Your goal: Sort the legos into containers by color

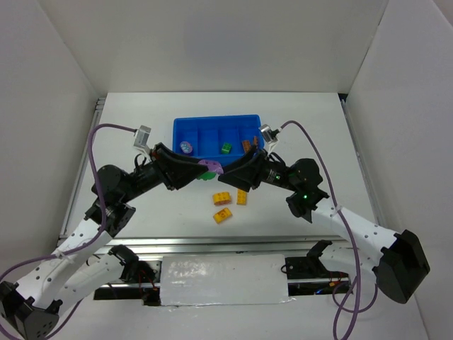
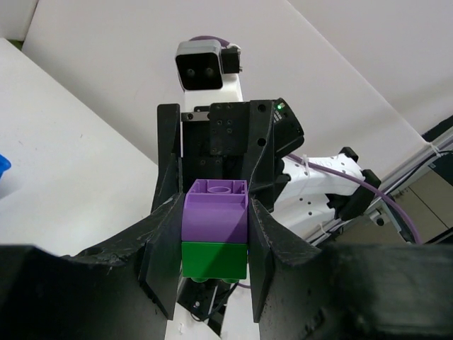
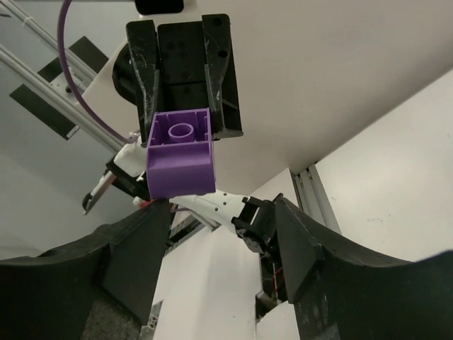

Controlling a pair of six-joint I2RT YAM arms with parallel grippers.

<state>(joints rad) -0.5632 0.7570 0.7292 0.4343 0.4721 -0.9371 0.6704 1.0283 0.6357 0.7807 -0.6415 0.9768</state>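
Top and wrist views, two arms meeting nose to nose on the near side of the blue tray [image 1: 212, 119]. The left pincer [image 2: 215, 234] pinches a two-piece stack, a purple brick [image 2: 216, 212] joined to a green brick [image 2: 214, 259], with its fingers pressed on both flanks. The right pincer [image 3: 221, 212] faces the stack with its fingers spread; in the right wrist view they stand well apart from the purple brick. In the top view the stack sits between the two pincers, near the tray's near wall. Three yellow bricks [image 1: 223, 198] [image 1: 242, 197] [image 1: 222, 215] lie loose on the white surface [image 1: 311, 142], closer to the arm bases. Inside the tray, separate compartments hold a second green brick [image 1: 226, 148], a brown brick [image 1: 248, 146] and a pale lilac piece [image 1: 186, 147].
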